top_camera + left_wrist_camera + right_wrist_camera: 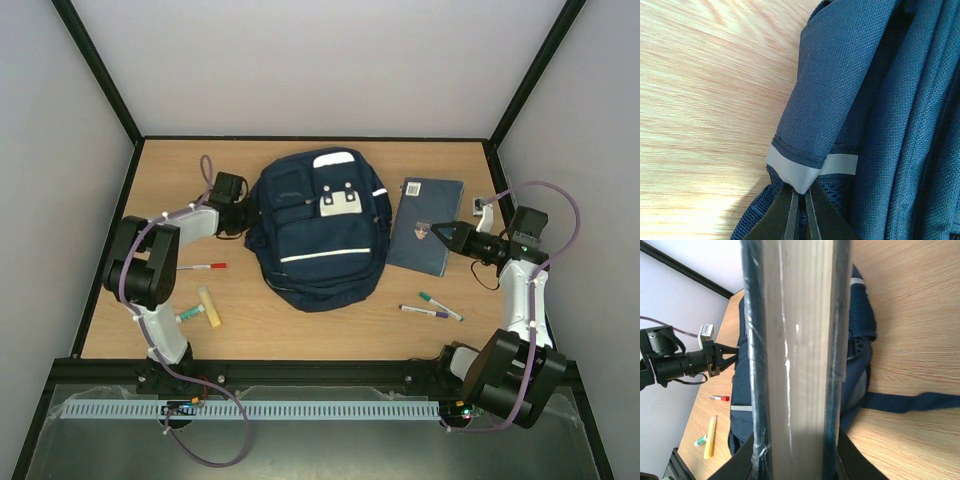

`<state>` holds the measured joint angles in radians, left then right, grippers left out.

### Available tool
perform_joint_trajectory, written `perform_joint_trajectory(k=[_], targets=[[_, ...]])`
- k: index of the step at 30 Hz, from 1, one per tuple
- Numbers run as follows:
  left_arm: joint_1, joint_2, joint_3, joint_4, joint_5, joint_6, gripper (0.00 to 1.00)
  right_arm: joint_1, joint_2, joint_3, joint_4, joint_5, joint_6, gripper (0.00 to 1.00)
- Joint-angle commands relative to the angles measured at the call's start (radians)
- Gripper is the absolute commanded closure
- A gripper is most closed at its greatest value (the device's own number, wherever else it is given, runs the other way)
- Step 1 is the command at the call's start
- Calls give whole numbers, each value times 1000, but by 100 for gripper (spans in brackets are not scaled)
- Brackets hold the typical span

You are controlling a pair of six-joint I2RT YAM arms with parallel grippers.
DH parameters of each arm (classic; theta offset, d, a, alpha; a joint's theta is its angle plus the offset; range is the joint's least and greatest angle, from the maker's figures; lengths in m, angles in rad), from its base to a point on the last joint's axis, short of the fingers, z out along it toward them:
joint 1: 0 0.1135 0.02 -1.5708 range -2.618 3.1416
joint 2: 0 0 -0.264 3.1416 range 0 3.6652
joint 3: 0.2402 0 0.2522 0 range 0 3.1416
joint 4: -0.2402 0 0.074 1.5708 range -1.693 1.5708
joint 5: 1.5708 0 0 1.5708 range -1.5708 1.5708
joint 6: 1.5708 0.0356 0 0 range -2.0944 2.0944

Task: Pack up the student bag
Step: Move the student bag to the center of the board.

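**Item: student bag** (320, 250). Large navy-blue fabric backpack, lying flat with its front face up at the middle of the wooden table (300, 335); top end towards the far edge.
- Front: stacked zip pockets; a grey-white buckle patch (340, 203) on the upper right; a white reflective stripe (320, 256) across the lower panel; short white tabs at the side seams.
- A pale piece shows at the top rim.
- One dark-blue strap (912, 401) trails over the table in the right wrist view.
- Markings: no readable brand or lettering.

**Left gripper** (801, 200). At the bag's left side, fingers pressed together, pinching a white tab and the blue fabric edge.

**Right gripper** (440, 232). Clamped on a dark-blue notebook (425, 222) just right of the bag; the pale page edge runs between its fingers (742, 460). The cover bears a small emblem and a corner label, both too small to read.

**Loose items.**
- Left of the bag: red-capped marker (205, 267), yellow stick (209, 306), green-capped marker (190, 314).
- Right front: two pens (430, 306).
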<state>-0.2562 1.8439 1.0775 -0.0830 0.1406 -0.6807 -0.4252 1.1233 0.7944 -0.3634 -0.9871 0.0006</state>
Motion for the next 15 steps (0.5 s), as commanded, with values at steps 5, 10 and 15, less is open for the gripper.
perform_joint_trajectory(k=[5,10,15], targets=[[49,-85,-38,-72,-99,38,88,-1,-21,15,46,-102,-15,99],[64,-191,-34,-145,-120,55,53,0,-31,15,45,-97,-17,99],[39,-350,-36,-179,-84,113,46,-1,-24,15,47,-95,-17,99]])
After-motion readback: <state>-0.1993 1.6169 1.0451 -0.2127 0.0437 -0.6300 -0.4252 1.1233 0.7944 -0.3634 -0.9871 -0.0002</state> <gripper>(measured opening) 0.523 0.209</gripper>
